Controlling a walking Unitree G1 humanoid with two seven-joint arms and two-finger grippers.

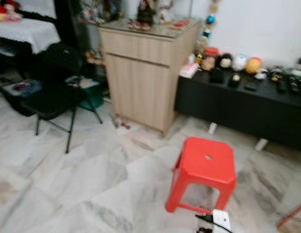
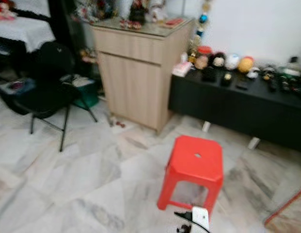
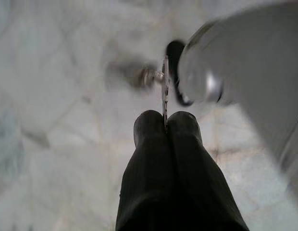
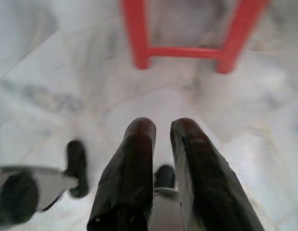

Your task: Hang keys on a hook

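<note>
In the left wrist view my left gripper (image 3: 165,118) is shut on the keys (image 3: 161,79). A thin metal ring stands edge-on between the fingertips, with a blurred key beyond it over the marble floor. A silver part of my body (image 3: 245,72) is close beside it. In the right wrist view my right gripper (image 4: 163,127) hangs low over the floor. Its fingers are nearly touching and hold nothing, and they point toward the legs of a red plastic stool (image 4: 139,38).
The red stool (image 1: 207,165) stands just ahead on the marble floor. Behind it are a light wooden cabinet (image 1: 141,73) and a low black bench (image 1: 247,104) with several ornaments on it. A black folding chair (image 1: 56,92) stands at the left. The views are blurred.
</note>
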